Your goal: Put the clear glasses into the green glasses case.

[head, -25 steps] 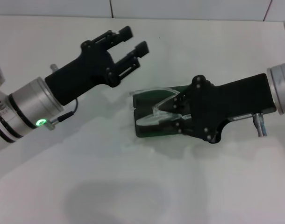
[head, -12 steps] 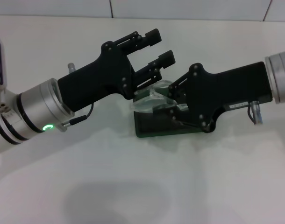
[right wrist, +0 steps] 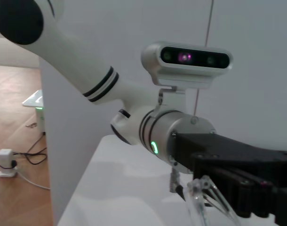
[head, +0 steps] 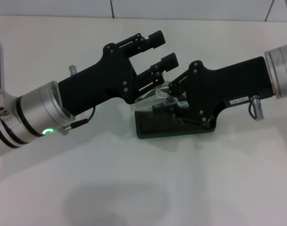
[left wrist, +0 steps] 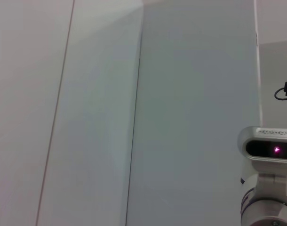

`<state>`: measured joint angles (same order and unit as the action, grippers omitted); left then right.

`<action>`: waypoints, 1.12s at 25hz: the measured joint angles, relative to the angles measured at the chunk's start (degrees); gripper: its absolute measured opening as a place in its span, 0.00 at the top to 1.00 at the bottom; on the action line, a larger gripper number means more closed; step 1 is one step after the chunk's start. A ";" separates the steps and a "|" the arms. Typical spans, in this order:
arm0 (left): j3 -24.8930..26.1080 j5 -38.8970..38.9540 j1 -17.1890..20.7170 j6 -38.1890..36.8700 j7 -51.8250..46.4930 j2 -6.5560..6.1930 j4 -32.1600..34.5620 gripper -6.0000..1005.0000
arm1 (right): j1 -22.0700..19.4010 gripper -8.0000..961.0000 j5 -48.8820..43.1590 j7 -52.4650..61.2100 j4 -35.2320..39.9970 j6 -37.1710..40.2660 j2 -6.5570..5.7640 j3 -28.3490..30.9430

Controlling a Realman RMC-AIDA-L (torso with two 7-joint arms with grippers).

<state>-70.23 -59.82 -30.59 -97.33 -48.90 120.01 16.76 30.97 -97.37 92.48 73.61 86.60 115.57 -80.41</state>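
In the head view the green glasses case [head: 163,128] lies on the white table, its far part hidden under my right gripper. My right gripper [head: 170,100] reaches in from the right and is shut on the clear glasses [head: 154,98], holding them well above the case's far left end. My left gripper [head: 163,48] comes in from the left with its fingers open. Its lower finger [head: 166,61] is right beside the glasses. In the right wrist view the clear glasses [right wrist: 203,198] show low down, next to my black left gripper [right wrist: 247,188].
The white table [head: 134,188] runs on toward the front and left, and a tiled wall [head: 181,8] closes the back. The left wrist view shows only a pale wall and my right arm's wrist camera [left wrist: 268,148]. My left arm's wrist camera [right wrist: 190,59] shows in the right wrist view.
My left gripper has swung right and now sits against the glasses. My right gripper has lifted the glasses a little higher above the case and tilted up.
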 joint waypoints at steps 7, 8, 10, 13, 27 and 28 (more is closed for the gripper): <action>0.32 0.35 0.32 0.51 0.23 -0.09 -0.40 0.42 | -0.03 0.87 0.04 0.78 0.50 2.17 0.01 0.07; 0.36 0.45 0.33 0.71 0.43 -0.11 -0.43 0.42 | -0.14 0.87 0.02 0.78 0.54 2.29 0.00 0.08; 0.39 0.55 0.34 1.02 0.54 -0.12 -0.45 0.42 | -0.28 0.87 -0.04 0.78 0.59 2.31 0.00 0.09; 0.41 0.62 0.38 1.14 0.55 -0.12 -0.45 0.42 | -0.35 0.87 -0.23 0.88 0.61 2.42 0.00 0.08; 13.59 0.90 3.21 4.75 0.20 -0.26 -1.84 0.42 | 2.44 0.86 -9.08 9.51 2.57 2.47 -0.20 0.96; 14.28 0.91 3.47 5.00 0.08 -0.34 -1.90 0.42 | 3.66 0.86 -10.92 11.59 2.19 2.41 -0.15 1.08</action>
<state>-55.95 -58.91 -27.13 -92.33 -48.82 119.66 14.86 34.63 -108.29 104.06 75.80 89.01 115.42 -79.33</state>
